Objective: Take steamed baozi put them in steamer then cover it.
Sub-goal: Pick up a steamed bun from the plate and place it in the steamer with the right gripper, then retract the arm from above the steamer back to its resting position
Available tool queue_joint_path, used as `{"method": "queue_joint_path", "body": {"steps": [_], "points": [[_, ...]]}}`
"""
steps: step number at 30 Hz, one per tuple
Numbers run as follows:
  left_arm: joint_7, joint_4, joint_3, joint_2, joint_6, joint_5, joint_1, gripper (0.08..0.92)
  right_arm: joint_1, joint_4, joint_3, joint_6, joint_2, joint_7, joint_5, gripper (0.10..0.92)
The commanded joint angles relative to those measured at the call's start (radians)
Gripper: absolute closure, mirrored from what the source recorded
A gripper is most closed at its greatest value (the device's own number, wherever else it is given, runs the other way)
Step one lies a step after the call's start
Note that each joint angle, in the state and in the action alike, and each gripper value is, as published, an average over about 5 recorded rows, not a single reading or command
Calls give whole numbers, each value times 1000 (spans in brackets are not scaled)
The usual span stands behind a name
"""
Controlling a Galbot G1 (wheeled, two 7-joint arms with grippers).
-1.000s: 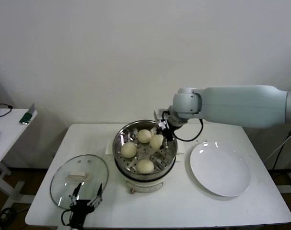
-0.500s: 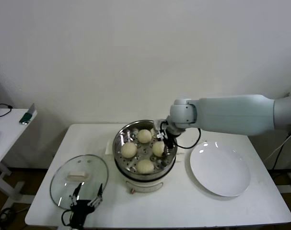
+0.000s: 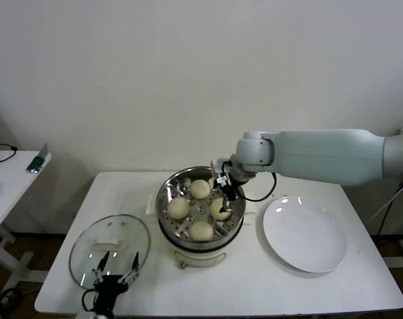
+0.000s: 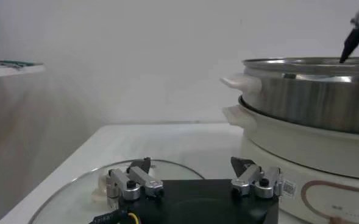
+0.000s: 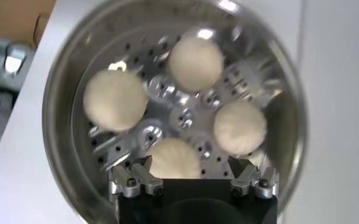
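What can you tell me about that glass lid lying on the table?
The cover is a round, clear glass lid with a thin metal rim and a cream-white oblong handle at its centre. It lies flat on the white table, handle up, to the left of the steamer and apart from it. The left gripper hangs over its near edge, fingers open, not holding it.

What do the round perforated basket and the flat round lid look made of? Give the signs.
Round perforated steamer basket: looks like polished stainless steel, with mirror-like walls. Flat round lid: apparently clear glass, since the table shows through, with a metal rim and a cream, probably plastic, handle.
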Motion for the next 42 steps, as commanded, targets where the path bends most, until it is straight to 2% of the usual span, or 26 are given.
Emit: {"method": "queue_joint_path", "body": {"steps": [1, 7, 11, 15, 19, 25, 32, 39, 42], "points": [[-46, -13, -12, 3, 18, -2, -12, 177, -50, 7, 307, -33, -184, 169, 161, 202], [-108, -18, -30, 17, 25, -36, -30, 177, -229, 16, 522, 74, -377, 402, 93, 203], [-130, -14, -40, 26, 23, -15, -43, 177, -500, 48, 764, 142, -510, 538, 59, 203], [-149, -10, -47, 31, 26, 0, -59, 177, -890, 69, 1144, 193, -592, 589, -28, 203], [-149, -23, -46, 43, 35, 29, -60, 177, -1284, 88, 1522, 287, -607, 576, -112, 203], [-157, -66, -52, 65, 102, 135, -48, 177, -1795, 100, 1953, 480, -522, 525, -196, 203], [-143, -51, -77, 64, 75, 251, -57, 177, -2183, 158, 2269, 621, -310, 493, -216, 203], [-189, -36, -75, 66, 48, 296, -54, 177, -2365, 193, 2348, 714, -139, 484, -219, 203], [-273, -21, -77, 69, 44, 377, -57, 177, -2400, 211, 2322, 765, -70, 492, -241, 203]]}}
